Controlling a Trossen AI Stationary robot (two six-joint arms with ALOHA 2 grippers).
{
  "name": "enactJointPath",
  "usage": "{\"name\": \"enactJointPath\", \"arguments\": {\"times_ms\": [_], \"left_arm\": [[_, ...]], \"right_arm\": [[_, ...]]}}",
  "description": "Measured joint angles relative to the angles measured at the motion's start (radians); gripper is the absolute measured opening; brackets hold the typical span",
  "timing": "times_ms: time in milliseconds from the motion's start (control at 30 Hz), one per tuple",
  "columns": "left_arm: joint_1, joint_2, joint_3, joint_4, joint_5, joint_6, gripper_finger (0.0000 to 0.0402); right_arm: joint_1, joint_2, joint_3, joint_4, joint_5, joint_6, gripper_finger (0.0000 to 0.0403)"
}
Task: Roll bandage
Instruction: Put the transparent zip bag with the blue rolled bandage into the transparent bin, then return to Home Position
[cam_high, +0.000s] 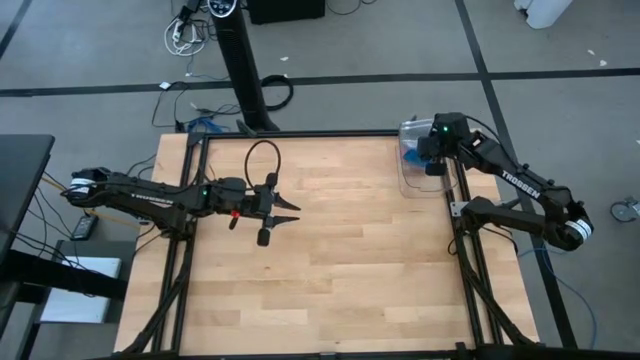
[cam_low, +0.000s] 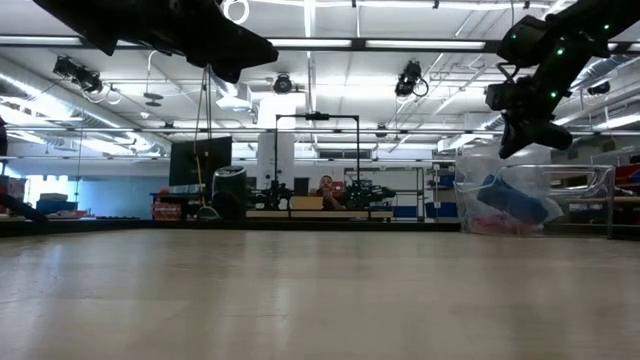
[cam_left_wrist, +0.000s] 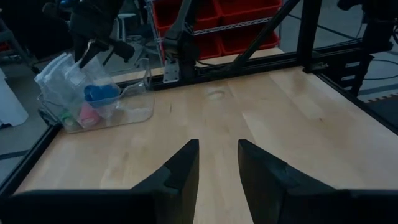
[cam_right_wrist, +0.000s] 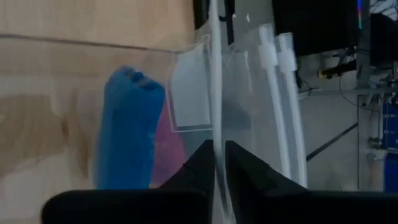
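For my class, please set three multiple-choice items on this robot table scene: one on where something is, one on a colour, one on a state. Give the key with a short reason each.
1. Where does the clear plastic container stand?
A. at the wooden table's right edge, toward the far side
B. in the table's middle
C. at the left edge

2. What colour is the biggest roll inside the container?
A. yellow
B. blue
C. black

3. How are the left gripper's fingers?
A. shut on a roll
B. shut on the bag
C. open, holding nothing

Key: 1 A, the high view shows it under the right gripper at the right edge. 2 B, the blue bandage roll shows in the right wrist view. 3 C, the left gripper shows a gap with bare tabletop between its fingers.
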Motion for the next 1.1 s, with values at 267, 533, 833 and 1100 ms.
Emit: {"name": "enactJointPath", "arguments": {"times_ms": [267, 533, 833, 1100], "left_arm": [[0.021, 0.0, 0.0, 0.002, 0.0, -0.019, 0.0118], [0.028, -0.003, 0.0, 0.002, 0.006, -0.011, 0.0117], [0.029, -0.128, 0.026, -0.107, 0.03, 0.008, 0.0112], [0.029, -0.26, 0.026, -0.291, 0.03, 0.005, 0.0028]], "right_arm": [[0.013, 0.0, 0.0, 0.027, 0.014, 0.045, 0.0093], [0.023, -0.027, 0.01, 0.051, 0.054, 0.158, 0.0152], [0.093, -0.087, 0.159, 0.003, 0.059, 0.389, 0.018], [0.274, -0.029, 0.166, 0.108, -0.153, 0.726, 0.0076]]}}
